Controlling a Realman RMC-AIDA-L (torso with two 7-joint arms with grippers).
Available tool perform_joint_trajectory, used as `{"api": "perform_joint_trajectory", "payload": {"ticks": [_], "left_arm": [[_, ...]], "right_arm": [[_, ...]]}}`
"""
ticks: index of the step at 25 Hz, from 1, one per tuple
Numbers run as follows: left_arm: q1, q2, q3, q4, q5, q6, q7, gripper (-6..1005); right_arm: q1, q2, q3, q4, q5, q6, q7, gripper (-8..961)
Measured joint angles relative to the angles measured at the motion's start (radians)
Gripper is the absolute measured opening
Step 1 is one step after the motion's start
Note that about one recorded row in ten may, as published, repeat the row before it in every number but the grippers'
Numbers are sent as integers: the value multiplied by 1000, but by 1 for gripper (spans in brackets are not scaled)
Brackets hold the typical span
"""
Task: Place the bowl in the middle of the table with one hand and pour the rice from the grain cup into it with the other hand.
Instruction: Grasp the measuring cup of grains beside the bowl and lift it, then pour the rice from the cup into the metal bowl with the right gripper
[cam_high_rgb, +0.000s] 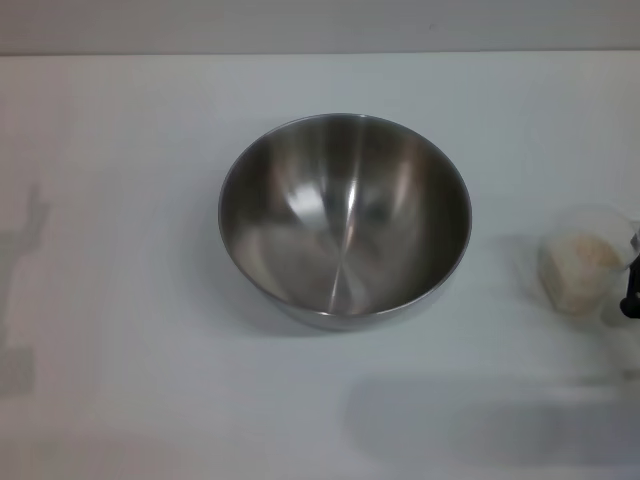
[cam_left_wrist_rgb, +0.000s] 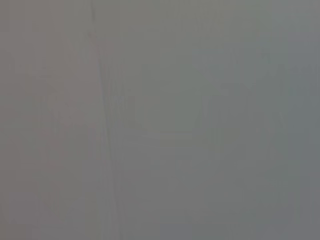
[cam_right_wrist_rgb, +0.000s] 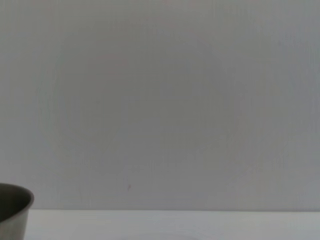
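The steel bowl (cam_high_rgb: 345, 220) stands upright and empty in the middle of the white table (cam_high_rgb: 130, 200). To its right is the clear grain cup (cam_high_rgb: 585, 265) with pale rice (cam_high_rgb: 578, 250) inside. A black part of my right gripper (cam_high_rgb: 630, 292) shows at the frame's right edge, right beside the cup; whether it grips the cup is hidden. In the right wrist view only a piece of the bowl's rim (cam_right_wrist_rgb: 14, 207) shows in a corner. My left gripper is out of view; its wrist view shows a plain grey surface.
Arm shadows fall on the table at the far left (cam_high_rgb: 20, 300) and along the front right (cam_high_rgb: 490, 420). The table's far edge meets a grey wall (cam_high_rgb: 320, 25).
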Motion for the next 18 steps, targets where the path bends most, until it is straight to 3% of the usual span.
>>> {"api": "perform_joint_trajectory", "payload": {"ticks": [10,18], "left_arm": [[6,-3,13,4,0,0,0,846],[10,-4,24,6,0,0,0,846]], "right_arm": [[10,-2,7,-5,2,-158,-1,12],[153,-5,50,-51,3,-256,-29,13]]}}
